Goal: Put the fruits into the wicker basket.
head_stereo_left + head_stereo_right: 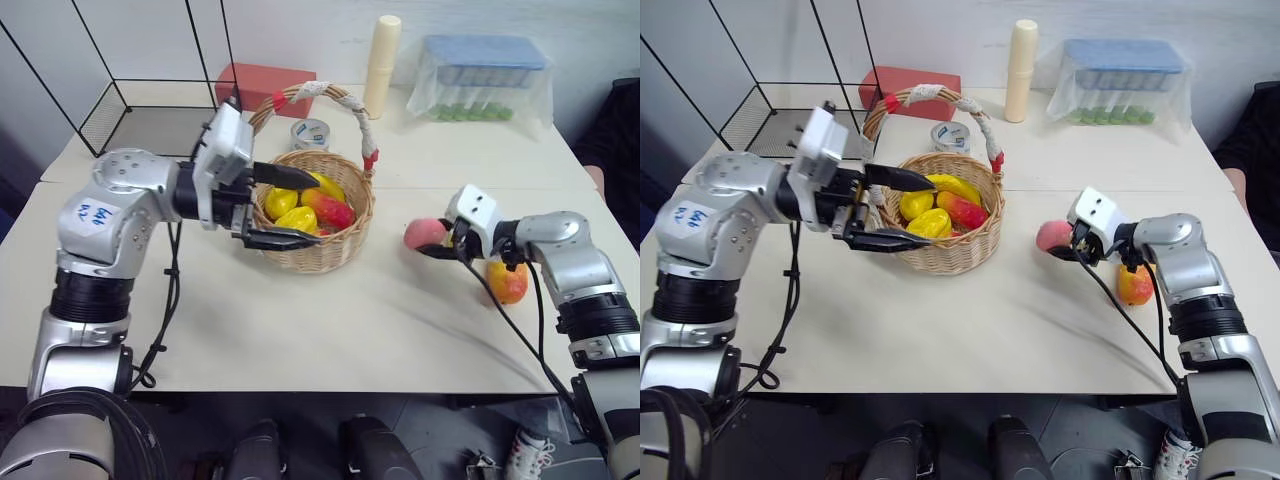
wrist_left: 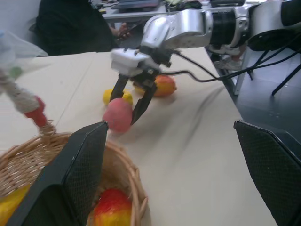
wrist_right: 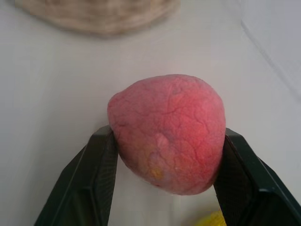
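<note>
From the head, the wicker basket [image 1: 322, 215] sits near the middle of the pale table [image 1: 330, 330], with yellow and red-yellow fruit already inside. The left gripper [image 1: 285, 206] hangs at the basket's nine o'clock rim, its two black fingers spread wide, one above the rim and one over the front edge, holding nothing. Out at the basket's three o'clock, well apart from it, the right gripper [image 1: 437, 240] has its fingers on either side of the pink-red peach [image 1: 424, 234] above the table. A mango [image 1: 507, 282] lies just beside that arm, at about four o'clock from the peach.

The left wrist camera looks over the basket rim at the right gripper [image 2: 129, 101], whose fingers straddle the peach [image 2: 117, 114]. A lemon [image 2: 116, 95] and the mango [image 2: 163, 85] lie just behind it. A person in dark clothes sits beyond the table.

The right wrist camera shows both finger pads [image 3: 96, 181] pressed against the peach's [image 3: 167, 139] sides, gripping it.
</note>
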You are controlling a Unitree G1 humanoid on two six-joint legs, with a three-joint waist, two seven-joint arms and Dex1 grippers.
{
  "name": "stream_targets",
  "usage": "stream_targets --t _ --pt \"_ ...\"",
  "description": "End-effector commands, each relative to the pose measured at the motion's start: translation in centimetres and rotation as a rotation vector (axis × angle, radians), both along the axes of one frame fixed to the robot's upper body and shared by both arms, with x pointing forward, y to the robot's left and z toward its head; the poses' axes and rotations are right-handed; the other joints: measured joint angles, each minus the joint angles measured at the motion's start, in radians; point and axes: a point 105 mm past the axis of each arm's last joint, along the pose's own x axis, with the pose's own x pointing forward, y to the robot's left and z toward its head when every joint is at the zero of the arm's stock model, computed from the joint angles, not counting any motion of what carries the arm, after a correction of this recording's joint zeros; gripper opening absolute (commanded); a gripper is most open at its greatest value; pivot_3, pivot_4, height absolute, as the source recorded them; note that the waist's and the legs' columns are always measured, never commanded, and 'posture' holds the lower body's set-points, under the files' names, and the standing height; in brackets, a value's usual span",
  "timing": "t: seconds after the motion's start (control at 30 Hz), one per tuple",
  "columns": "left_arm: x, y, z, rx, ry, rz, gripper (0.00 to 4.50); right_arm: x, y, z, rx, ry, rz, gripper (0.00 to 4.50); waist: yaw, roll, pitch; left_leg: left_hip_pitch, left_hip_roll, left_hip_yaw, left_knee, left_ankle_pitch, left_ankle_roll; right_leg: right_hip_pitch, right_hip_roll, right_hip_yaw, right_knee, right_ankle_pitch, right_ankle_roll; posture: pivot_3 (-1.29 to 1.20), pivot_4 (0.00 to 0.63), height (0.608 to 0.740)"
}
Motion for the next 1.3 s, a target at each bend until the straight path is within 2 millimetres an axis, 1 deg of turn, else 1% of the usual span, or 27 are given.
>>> stream_targets --t 0.03,0.1,0.17,0.2,0.27,0.3,0.33,0.4,0.5,0.53,0.63,0.73,0.8,0.83,0.87,1.0,1.07,1.13,1.23,1.3 --pt "0.3 2.6 0.5 -0.022 -0.012 0.101 4.50 -2.9 2.6 4.9 0.141 -0.053 0.136 2.35 -0.004 0.000 0.000 0.000 0.000 0.000 0.000 0.000 0.000 0.000 0.000 0.000 0.000 0.000 0.000 0.00 0.150 0.740" --pt "0.4 3.5 0.5 -0.024 -0.010 0.137 4.50 -4.0 4.1 6.2 0.197 -0.051 0.169 2.35 -0.003 0.000 0.000 0.001 0.001 0.000 0.000 0.000 -0.001 0.000 0.001 -0.001 0.001 0.000 0.000 0.00 0.150 0.740" --pt "0.3 4.4 0.7 -0.037 -0.012 0.174 4.50 -4.9 6.5 7.4 0.243 -0.052 0.207 2.35 -0.002 0.000 0.000 0.001 0.001 -0.001 0.000 0.000 -0.001 0.000 0.000 -0.001 0.001 0.000 -0.001 0.00 0.150 0.740" --pt "0.2 4.6 0.8 -0.042 -0.013 0.184 4.50 -5.2 7.4 7.8 0.253 -0.052 0.220 2.35 -0.001 0.000 0.000 0.000 0.001 -0.001 0.000 0.000 -0.001 0.000 0.000 -0.001 0.000 0.000 -0.001 0.00 0.150 0.740" --pt "0.0 4.5 0.9 -0.053 -0.019 0.183 4.50 -4.1 10.7 7.5 0.245 -0.076 0.201 2.35 -0.003 0.000 0.000 0.000 0.001 -0.001 0.000 0.000 -0.001 0.000 -0.001 -0.001 0.001 0.000 -0.001 0.00 0.150 0.740" --pt "-0.1 4.3 0.8 -0.054 -0.021 0.179 4.50 -3.1 11.8 7.4 0.251 -0.079 0.149 2.35 -0.005 0.000 0.000 0.000 0.001 -0.001 0.000 0.000 -0.001 0.000 -0.001 -0.001 0.001 0.000 -0.001 0.00 0.150 0.740" --pt "-0.2 4.1 0.8 -0.057 -0.023 0.175 4.50 -2.4 12.5 7.6 0.264 -0.087 0.112 2.91 -0.005 0.000 0.000 0.001 0.001 -0.001 0.000 0.000 -0.001 0.000 -0.001 -0.001 0.001 -0.001 -0.001 0.00 0.150 0.740" --pt "-0.3 3.7 0.8 -0.064 -0.026 0.165 4.50 -1.7 13.1 7.7 0.265 -0.096 0.085 3.25 -0.004 0.000 0.000 0.000 0.001 -0.001 0.000 0.000 -0.001 -0.002 -0.001 -0.001 0.003 -0.001 -0.001 0.00 0.150 0.740" --pt "-0.5 3.3 0.9 -0.069 -0.030 0.156 4.50 -1.9 13.4 7.6 0.237 -0.098 0.098 4.29 0.012 0.000 0.000 -0.003 -0.001 -0.002 0.000 0.000 -0.001 -0.005 -0.002 -0.002 0.004 -0.001 -0.002 0.00 0.150 0.740" --pt "-0.5 3.3 1.0 -0.070 -0.031 0.154 4.50 -2.0 13.3 7.7 0.232 -0.097 0.103 4.47 0.015 0.000 0.000 -0.004 -0.002 -0.002 0.000 -0.001 0.000 -0.005 -0.003 -0.002 0.006 -0.001 -0.002 0.00 0.150 0.740" --pt "-0.5 3.1 1.1 -0.074 -0.034 0.148 4.50 -3.5 11.9 8.7 0.248 -0.090 0.116 4.47 0.019 0.000 0.000 -0.007 -0.004 -0.001 0.002 -0.002 0.003 -0.008 -0.006 -0.003 0.008 -0.001 -0.002 0.00 0.150 0.740" --pt "-0.6 2.8 0.9 -0.077 -0.028 0.131 4.50 -4.8 9.3 9.6 0.290 -0.077 0.072 4.47 0.024 0.000 0.000 -0.016 -0.003 -0.002 0.004 -0.002 0.003 -0.016 -0.006 -0.004 0.010 -0.001 -0.002 0.00 0.150 0.740" --pt "-0.7 2.4 0.7 -0.079 -0.020 0.118 4.50 -5.4 7.2 9.7 0.301 -0.070 0.010 4.47 0.025 0.000 0.000 -0.016 -0.003 -0.002 0.004 -0.002 0.003 -0.016 -0.006 -0.004 0.010 -0.001 -0.002 0.00 0.150 0.740" --pt "-0.8 2.3 0.6 -0.080 -0.017 0.115 4.50 -5.6 6.5 9.7 0.305 -0.068 -0.016 4.47 0.025 0.000 0.000 -0.016 -0.003 -0.002 0.004 -0.002 0.003 -0.016 -0.006 -0.004 0.009 -0.001 -0.002 0.00 0.150 0.740" --pt "-0.8 2.1 0.4 -0.082 -0.013 0.108 4.50 -5.6 5.2 9.5 0.305 -0.068 -0.074 4.47 0.024 0.000 0.000 -0.016 -0.003 -0.002 0.004 -0.001 0.003 -0.016 -0.005 -0.004 0.009 -0.001 -0.002 0.00 0.150 0.740" --pt "-1.2 0.9 0.2 -0.100 0.005 0.062 4.50 -4.5 -1.0 7.9 0.298 -0.072 -0.388 4.47 0.024 0.000 0.000 -0.016 -0.003 -0.001 0.004 -0.001 0.002 -0.016 -0.005 -0.003 0.008 -0.001 -0.002 0.00 0.150 0.740" --pt "-1.5 0.2 0.1 -0.108 0.010 0.031 4.50 -3.8 -3.6 6.5 0.320 -0.058 -0.540 4.47 0.020 0.000 0.000 -0.015 -0.003 0.000 0.004 0.000 0.002 -0.016 -0.004 -0.002 0.008 -0.001 -0.002 0.00 0.150 0.740" --pt "-1.8 -0.3 0.2 -0.116 0.018 0.000 4.50 -3.1 -5.6 5.1 0.347 -0.032 -0.676 4.47 0.017 0.000 0.000 -0.015 -0.002 0.000 0.003 0.001 0.001 -0.016 -0.003 -0.001 0.008 -0.001 -0.002 0.00 0.150 0.740" --pt "-2.2 -0.8 0.4 -0.123 0.024 -0.033 4.50 -1.9 -7.5 3.5 0.402 0.012 -0.825 4.47 0.009 0.000 0.000 -0.015 -0.001 0.001 0.003 0.002 -0.001 -0.017 -0.002 0.000 0.008 -0.001 -0.002 0.00 0.150 0.740" --pt "-2.3 -1.1 0.5 -0.123 0.020 -0.047 4.50 -1.1 -7.9 2.4 0.455 0.062 -0.881 4.47 0.001 0.000 0.000 -0.014 -0.001 0.001 0.003 0.003 -0.001 -0.017 -0.001 0.000 0.008 -0.001 -0.002 0.00 0.150 0.740"
